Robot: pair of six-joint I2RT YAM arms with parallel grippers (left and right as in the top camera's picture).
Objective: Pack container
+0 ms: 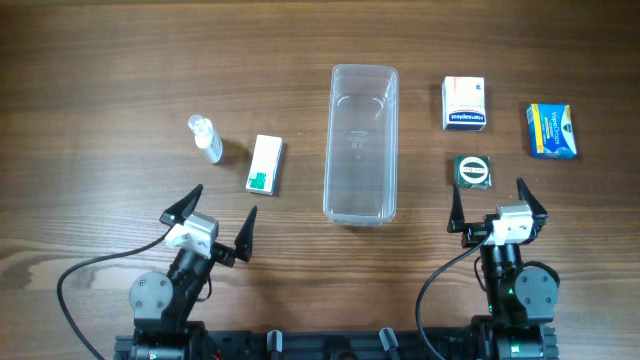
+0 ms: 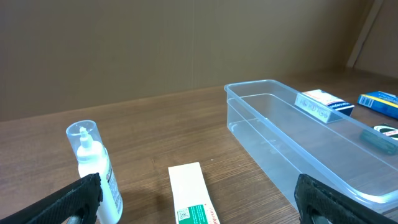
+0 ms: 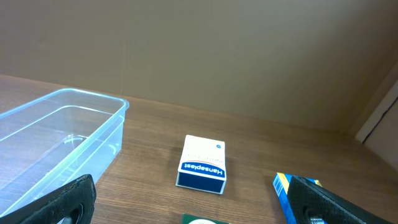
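Observation:
The container [image 1: 360,145] is a long clear plastic bin lying lengthwise at the table's middle, with nothing inside it. The left wrist view shows it at the right [image 2: 258,84], and the right wrist view shows it at the left [image 3: 115,134]. My left gripper [image 1: 225,199] is open near the front left, pointing toward a white and green box [image 1: 265,164] and a small white bottle with a clear cap [image 1: 206,138]. My right gripper [image 1: 489,188] is open at the front right, just short of a dark green square box [image 1: 473,170]. Neither gripper holds or touches anything.
A white and blue Hansaplast box [image 1: 464,103] lies right of the bin, and a blue and yellow box [image 1: 551,130] lies farther right. The white and green box [image 2: 189,186] sits ahead of my left gripper, with the bottle [image 2: 93,165] to the left of the box.

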